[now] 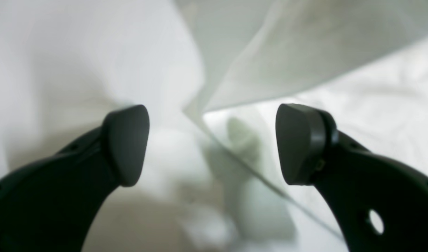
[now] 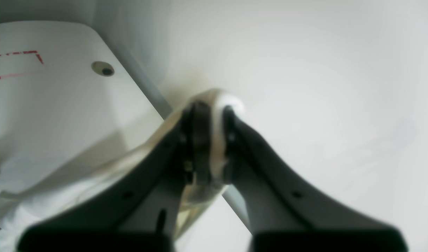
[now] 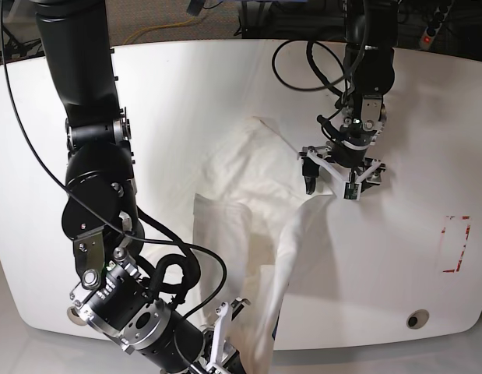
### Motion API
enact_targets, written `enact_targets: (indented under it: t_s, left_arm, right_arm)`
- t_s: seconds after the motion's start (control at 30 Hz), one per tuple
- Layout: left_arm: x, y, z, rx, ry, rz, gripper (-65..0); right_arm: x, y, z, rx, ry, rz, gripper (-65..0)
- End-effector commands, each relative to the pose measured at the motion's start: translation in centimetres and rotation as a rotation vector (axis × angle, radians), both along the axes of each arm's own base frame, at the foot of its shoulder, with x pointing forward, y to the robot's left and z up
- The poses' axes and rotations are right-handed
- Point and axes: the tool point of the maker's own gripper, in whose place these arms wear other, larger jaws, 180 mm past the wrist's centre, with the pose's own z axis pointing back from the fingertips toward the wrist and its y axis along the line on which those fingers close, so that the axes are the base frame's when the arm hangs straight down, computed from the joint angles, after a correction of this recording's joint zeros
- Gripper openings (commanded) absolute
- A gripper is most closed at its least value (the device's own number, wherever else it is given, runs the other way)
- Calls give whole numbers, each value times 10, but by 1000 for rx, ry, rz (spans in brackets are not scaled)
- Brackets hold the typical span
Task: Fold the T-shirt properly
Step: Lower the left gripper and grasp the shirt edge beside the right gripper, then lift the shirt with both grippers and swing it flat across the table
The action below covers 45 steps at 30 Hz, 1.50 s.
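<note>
Your right gripper (image 2: 210,140) is clamped on the T-shirt (image 3: 248,195) hem to drag it — left gripper (image 1: 212,143) spread, cloth between its jaws ungripped.

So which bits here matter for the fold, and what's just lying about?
Job:
- T-shirt, white, crumpled
- right gripper, jaws shut on a T-shirt edge
- left gripper, jaws open

Lying about:
- table
- red marking
- hole in the tabletop
- black cables
</note>
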Motion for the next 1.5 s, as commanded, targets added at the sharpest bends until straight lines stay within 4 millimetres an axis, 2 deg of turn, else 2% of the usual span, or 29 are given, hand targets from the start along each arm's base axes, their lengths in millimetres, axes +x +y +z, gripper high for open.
enact_targets:
  t_s: [0.0,0.27,0.33,0.37,0.47,0.5,0.57,0.6,0.73,0.8,0.87,0.93,1.03,1.17,1.23,1.37,1.47]
  left_arm:
    - [14,-4,14,-12,-50,-9,-121]
    - [30,-5,-2,-23,-5,-6,-126]
    - [32,-6,-8,-26,12,-8,-153]
    - [33,-8,-10,-32,18,-16,-189]
    - [34,-26,-18,-44,49,-100,-385]
    - [35,-31,-20,-49,57,-125,-474]
    - [38,-36,-23,-53,68,-148,-608]
    - [39,-38,-24,-56,74,-149,-646]
    - [39,-48,-24,-72,77,-159,-647]
    - [44,-47,-9,-68,38,-159,-650]
    - [49,-42,11,-44,4,-161,-649]
    - [46,-35,19,-13,6,-163,-649]
    - [47,-26,53,40,-43,-170,-649]
    - [47,-13,102,119,-119,-175,-649]
    - [47,-7,120,156,-144,-175,-649]
    - [44,5,157,230,-206,-176,-647]
    - [44,16,194,303,-280,-172,-647]
  right_arm:
    - [-4,0,27,33,-68,15,-609]
    - [-4,0,27,33,-68,15,-609]
    - [-4,0,27,33,-68,15,-609]
    - [-4,0,27,33,-68,15,-609]
    - [-4,0,26,34,-66,14,-609]
    - [-4,0,26,34,-65,14,-609]
    - [-3,-2,23,34,-59,9,-609]
    - [-2,-8,22,37,-57,-4,-609]
    - [1,-19,23,52,-57,-29,-609]
    - [2,-22,24,55,-58,-34,-609]
    - [4,-33,25,58,-59,-59,-609]
    - [5,-38,25,54,-60,-69,-609]
    - [10,-50,16,50,-37,-98,-609]
    - [26,-64,-1,47,31,-136,-609]
    - [34,-72,-6,47,58,-157,-609]
    - [53,-106,-17,82,124,-228,-609]
    - [68,-124,-14,108,159,-270,-609]
